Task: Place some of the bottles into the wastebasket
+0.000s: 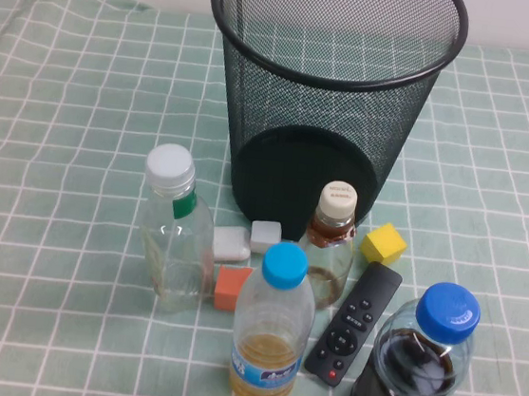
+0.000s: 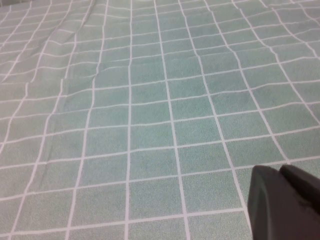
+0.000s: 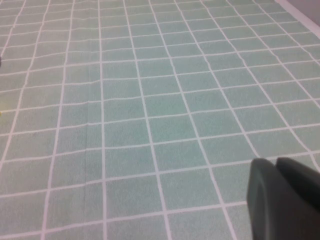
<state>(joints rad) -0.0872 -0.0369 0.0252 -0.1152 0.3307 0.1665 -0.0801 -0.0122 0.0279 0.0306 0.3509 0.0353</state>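
Black wire mesh is your target: the tall round black wire-mesh wastebasket (image 1: 329, 91) stands upright at the far middle of the green checked tablecloth (image 1: 61, 137), with nothing visible inside it.

Neither arm shows in the high view. The left gripper (image 2: 287, 202) hangs over bare cloth with its fingers pressed together and holding nothing; the right gripper (image 3: 285, 197) is the same, pinched together and empty above bare checks.

In my judgement the step in hand is the first reach, so spread the fingers before you come down. The clear plastic bottle with white cap and green neck band (image 1: 175, 231) stands upright to the left front of the bin and suits your left arm. Take it around the body below the band, since the cap end would let it swing. The smaller clear bottle with cream cap and brownish liquid (image 1: 329, 244) stands just in front of the bin's base, crowded by its neighbours, so approach it from above.

Count what you have:
- four bottles, including the blue-capped bottle of yellow liquid (image 1: 272, 328) and the squat blue-capped bottle of dark liquid (image 1: 414, 368);
- one bin;
- one black remote control (image 1: 353, 323);
- four small blocks: white (image 1: 231, 243), grey (image 1: 266, 235), orange (image 1: 231, 287) and yellow (image 1: 384, 242).
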